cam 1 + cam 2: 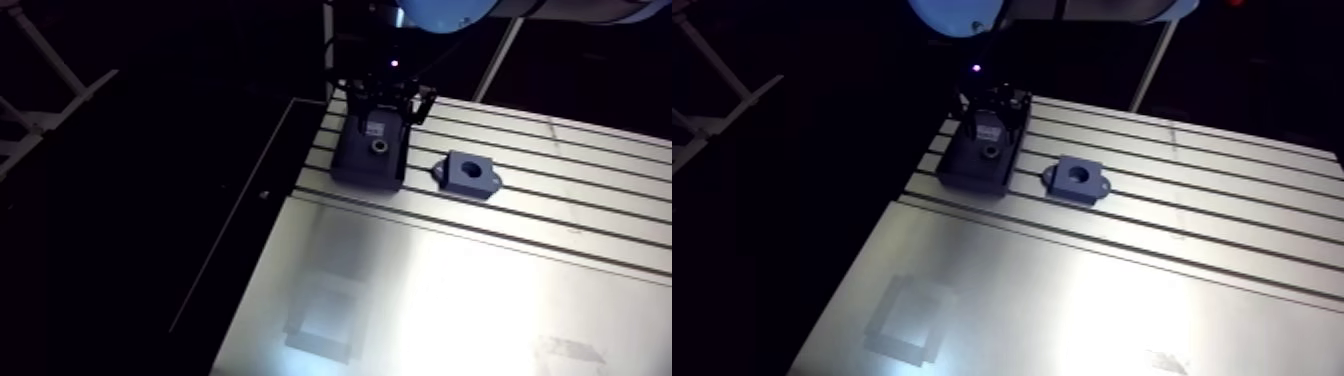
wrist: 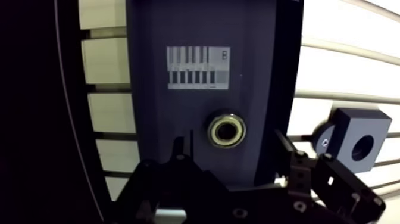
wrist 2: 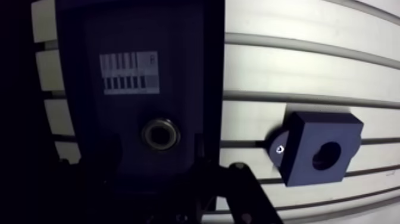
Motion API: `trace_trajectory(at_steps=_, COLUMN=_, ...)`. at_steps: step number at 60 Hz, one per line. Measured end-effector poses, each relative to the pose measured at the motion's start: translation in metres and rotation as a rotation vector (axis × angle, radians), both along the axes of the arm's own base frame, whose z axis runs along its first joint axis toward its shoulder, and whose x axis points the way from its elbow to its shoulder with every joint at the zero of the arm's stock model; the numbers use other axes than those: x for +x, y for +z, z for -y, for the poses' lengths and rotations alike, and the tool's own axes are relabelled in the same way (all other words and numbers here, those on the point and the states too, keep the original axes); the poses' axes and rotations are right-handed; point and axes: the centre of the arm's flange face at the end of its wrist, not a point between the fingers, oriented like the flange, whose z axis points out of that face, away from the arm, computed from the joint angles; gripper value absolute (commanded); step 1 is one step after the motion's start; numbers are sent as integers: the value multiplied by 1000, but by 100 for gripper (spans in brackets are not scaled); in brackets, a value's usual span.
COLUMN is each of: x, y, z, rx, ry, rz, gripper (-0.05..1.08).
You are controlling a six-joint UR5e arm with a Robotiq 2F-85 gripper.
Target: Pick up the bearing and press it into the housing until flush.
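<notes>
The small metal ring bearing (image 2: pixel 226 130) lies ungrasped in its dark tray (image 2: pixel 152 107). The claw (image 2: pixel 229 149) hovers spread and empty; the dark-blue block housing (image 2: pixel 357 140) sits unfilled.

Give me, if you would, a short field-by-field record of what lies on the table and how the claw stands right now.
bearing: lying loose on the floor of the dark open tray, between its striped label and the claw
housing: dark block with a round bore, on the slotted table beside the tray, apart from it
claw: open, holding nothing, over the tray
task stage: bearing not yet picked up
</notes>
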Motion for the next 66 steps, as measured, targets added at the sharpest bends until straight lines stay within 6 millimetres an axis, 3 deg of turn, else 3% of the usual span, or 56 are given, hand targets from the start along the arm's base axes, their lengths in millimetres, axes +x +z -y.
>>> trace_trajectory(at_steps=66, x=0, y=-18, z=4, rx=23, ry=13, rz=4, gripper=34)
